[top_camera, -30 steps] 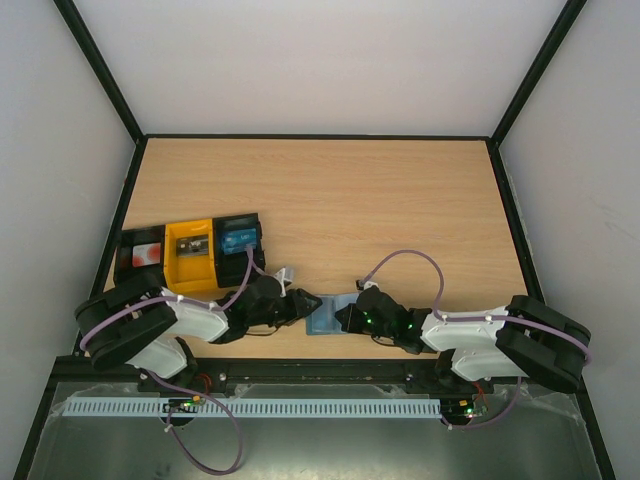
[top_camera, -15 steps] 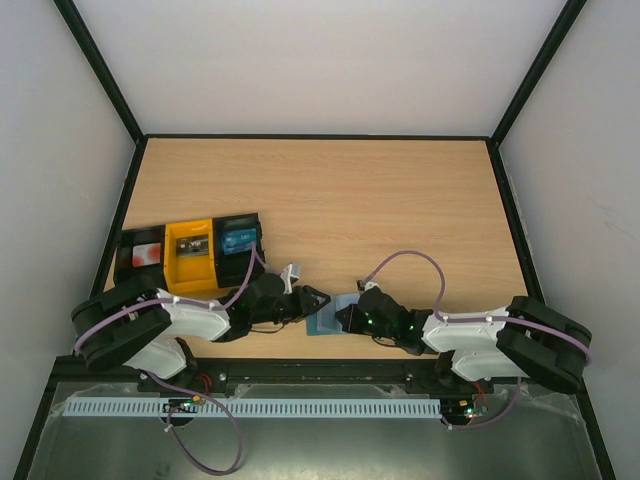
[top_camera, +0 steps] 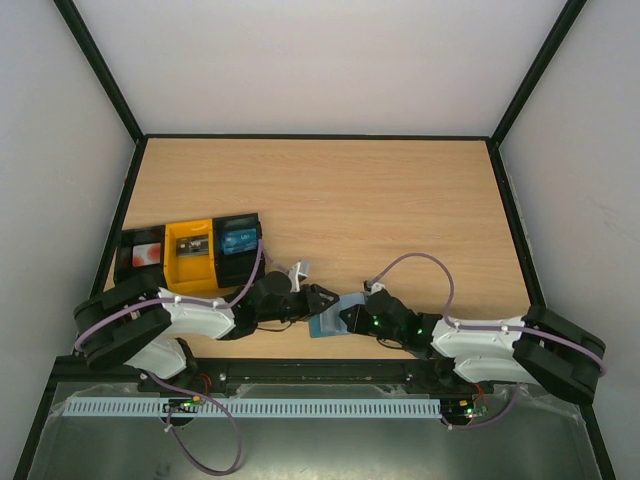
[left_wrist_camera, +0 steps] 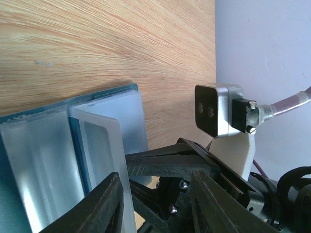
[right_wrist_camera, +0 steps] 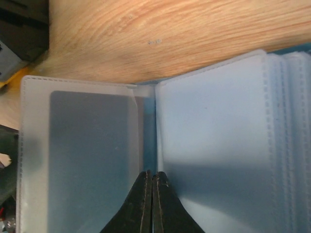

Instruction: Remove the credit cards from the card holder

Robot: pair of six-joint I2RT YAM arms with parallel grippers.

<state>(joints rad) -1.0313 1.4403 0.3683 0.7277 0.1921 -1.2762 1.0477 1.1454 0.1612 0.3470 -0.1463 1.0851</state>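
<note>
Reaching in from opposite sides, the two arms meet low over the near edge of the table (top_camera: 350, 200), with the black and yellow trays (top_camera: 190, 250) standing behind the left arm, well apart from the work. The left gripper (top_camera: 318, 298) has its jaws partly open, and nothing can be seen clamped between them. The card holder (top_camera: 325, 324) lies flat on the wood just ahead of its fingertips, spread open. On the far side of the holder, the right gripper (top_camera: 347, 317) has its fingers pressed tightly together, their tips resting at the fold. Whether they pinch a thin leaf there cannot be told. The holder's spine runs roughly in line with the right gripper's fingers, and the clear sleeves fan out to either side of them. Both grippers are about equally close, but the left one, with its jaws apart, looks better placed to draw a card. The overhead view shows only a sliver of blue between the two grippers. The left wrist view shows a raised sleeve (left_wrist_camera: 104, 155) beside its own finger, with the right arm's camera (left_wrist_camera: 212, 109) facing it. Both wrist views show a grey card (right_wrist_camera: 92, 155) still in its sleeve, long side running along the fingers. The sleeve's mouth cannot be made out.
</note>
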